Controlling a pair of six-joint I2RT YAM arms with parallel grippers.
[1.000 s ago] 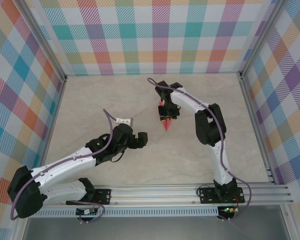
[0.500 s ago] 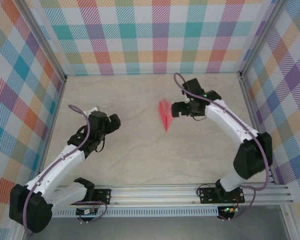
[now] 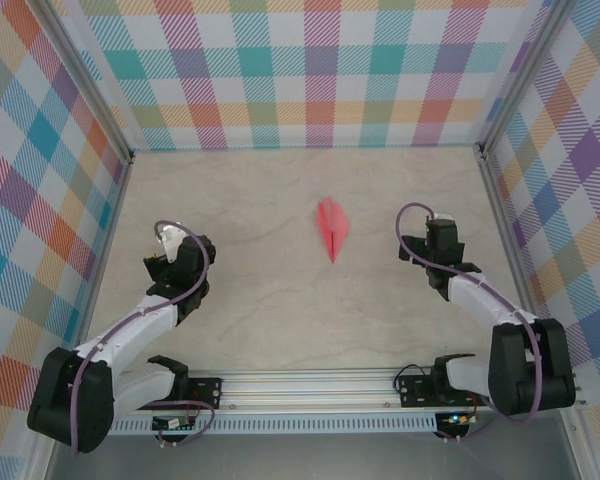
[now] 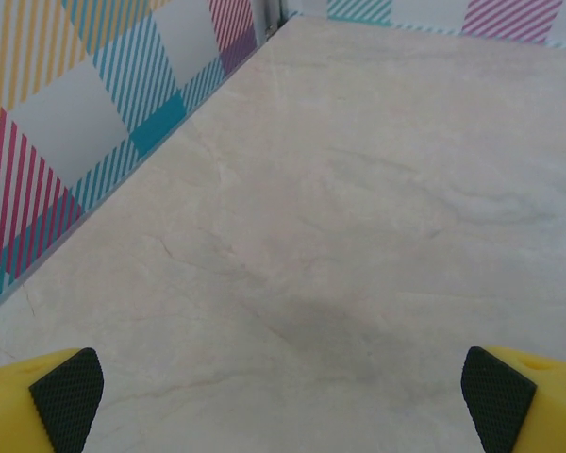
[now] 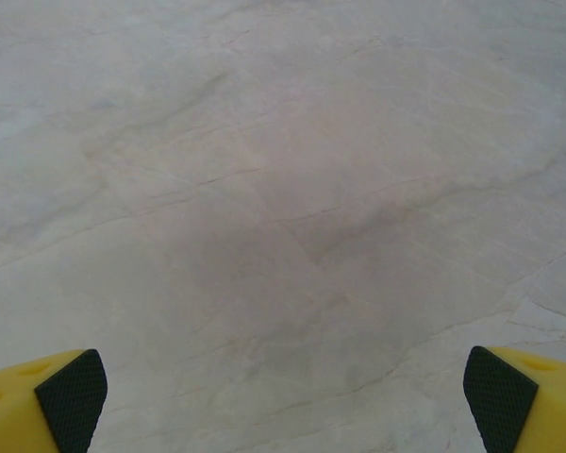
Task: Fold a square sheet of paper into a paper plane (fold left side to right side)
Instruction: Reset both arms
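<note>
Paper plane [image 3: 331, 228] lies flat on the table [image 3: 250, 310]. It's a narrow pointed dart with a centre crease showing and the nose aimed toward the arm bases. Nothing is touching it.

Left gripper [image 3: 172, 246]: jaws fully apart, holding nothing. Its wrist cam has the black pads [image 4: 68, 394] at the bottom corners with bare marble between them. The plaid wall [image 4: 75, 123] is close on its left. The plane is well off to its right.

Right gripper [image 3: 435, 240]: also wide apart and empty, with only tabletop between its pads [image 5: 71, 394]. The plane is to its left and slightly ahead, clear of the fingers.

Progress: my read is that the folding is done. The sheet is no longer square; the outline is a symmetric kite and both arms are tucked near their bases, away from it. From above I can't tell how crisp the creases are or whether the wings sit level. I don't see any fold left, at most a final press along the centre crease if it springs open.
</note>
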